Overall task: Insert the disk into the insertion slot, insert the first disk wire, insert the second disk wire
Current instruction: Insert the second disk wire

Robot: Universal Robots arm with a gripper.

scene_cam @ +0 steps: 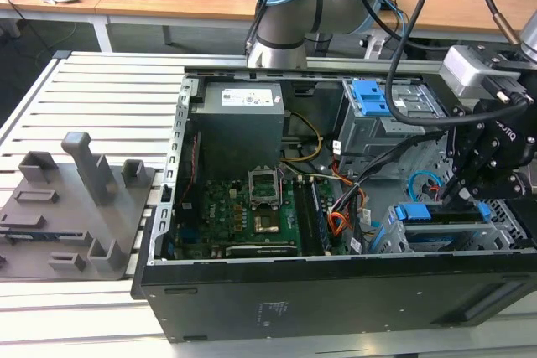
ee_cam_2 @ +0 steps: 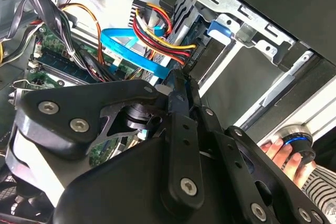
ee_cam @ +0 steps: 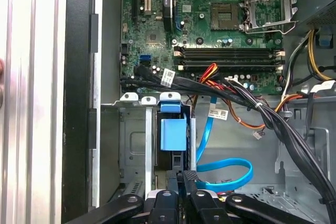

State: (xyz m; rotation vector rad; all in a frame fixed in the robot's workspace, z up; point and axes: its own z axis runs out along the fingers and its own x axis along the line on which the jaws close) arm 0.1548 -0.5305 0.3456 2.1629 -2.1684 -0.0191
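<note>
The disk point(scene_cam: 443, 215), edged by its blue carrier point(ee_cam: 173, 132), sits upright inside the insertion slot point(ee_cam: 134, 145), the grey perforated cage at the case's front corner on the exterior view's right. A black plug with red, yellow and black wires point(ee_cam_2: 163, 40) meets the disk's rear edge. My gripper point(scene_cam: 453, 199) hangs right over that rear edge. Its fingers point(ee_cam: 190, 178) are pressed together, and the end of the flat blue wire point(ee_cam: 226, 174) runs in between them. In the second wrist view the gripper point(ee_cam_2: 181, 80) pinches where the blue wire point(ee_cam_2: 131, 51) ends, beside the black plug.
A taller grey cage with a blue latch point(scene_cam: 369, 98) stands behind. Black cable bundles point(ee_cam: 273, 119) cross above the motherboard point(scene_cam: 252, 215). A person's hand point(ee_cam_2: 281, 153) rests on a round knob outside the case. A grey fixture plate point(scene_cam: 75, 207) lies at the exterior view's left.
</note>
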